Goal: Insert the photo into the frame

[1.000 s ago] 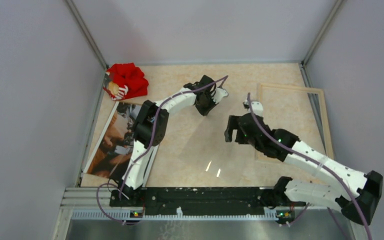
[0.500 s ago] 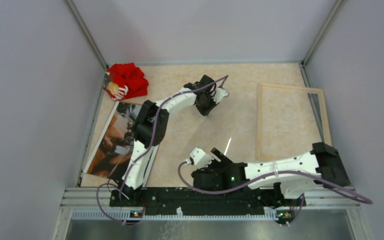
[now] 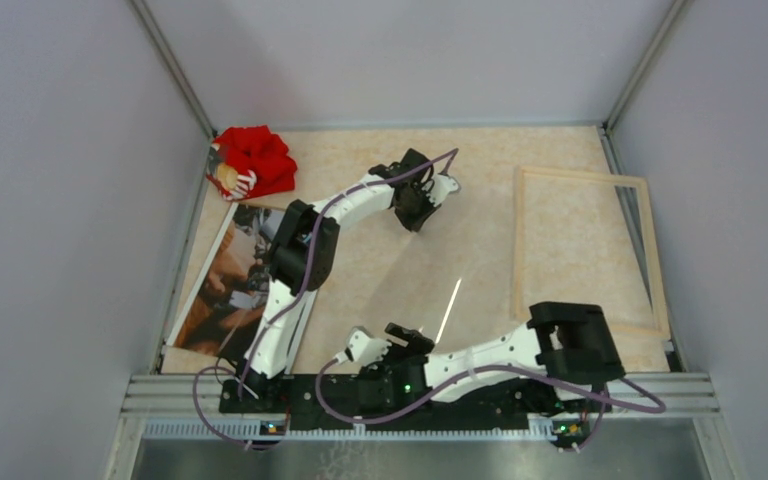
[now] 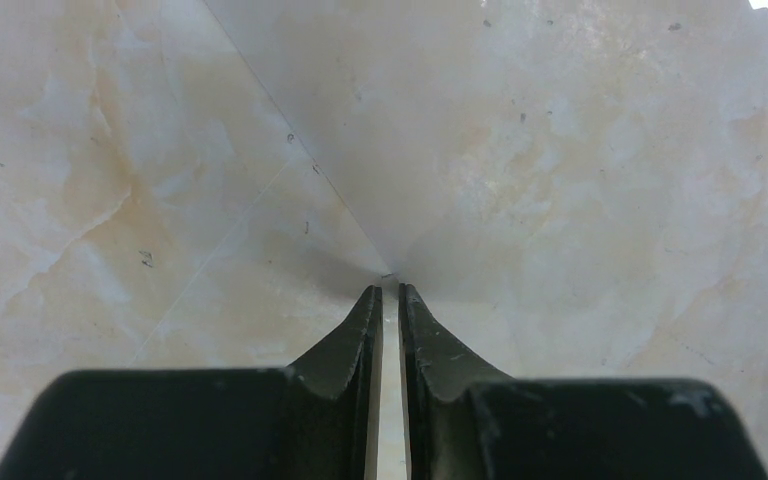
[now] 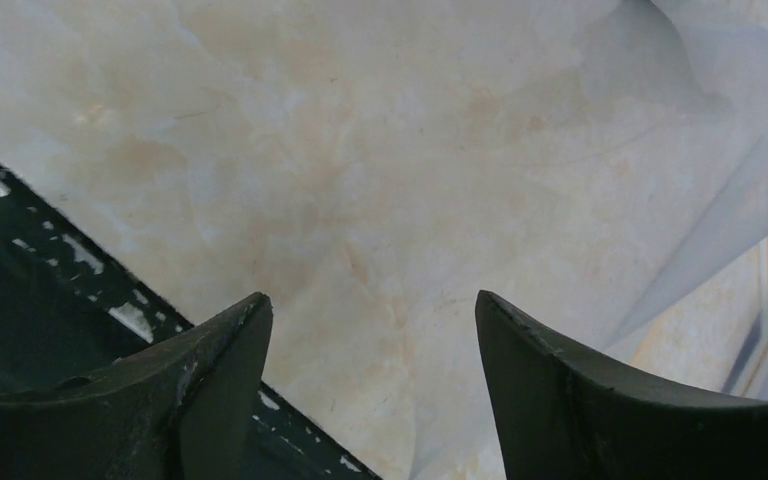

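Note:
The photo (image 3: 222,290), dark with reddish tones, lies at the table's left edge, partly under my left arm. The frame (image 3: 580,177) lies wood-back up at the right. A clear sheet (image 3: 430,290) lies tilted in the middle of the table and shows mainly by its glints. My left gripper (image 3: 416,207) is shut on its far corner; in the left wrist view the corner (image 4: 390,272) sits at the tips of the nearly closed gripper (image 4: 388,292). My right gripper (image 3: 370,362) is open and empty, low by the front rail. In the right wrist view it (image 5: 372,305) holds nothing.
A red cloth bundle (image 3: 252,162) sits in the far left corner. The black base rail (image 3: 430,390) runs along the near edge and shows in the right wrist view (image 5: 40,290). Grey walls close in the table on three sides.
My right arm has swung from beside the frame back and left to the front rail. My left gripper has stayed put on the clear sheet's corner.

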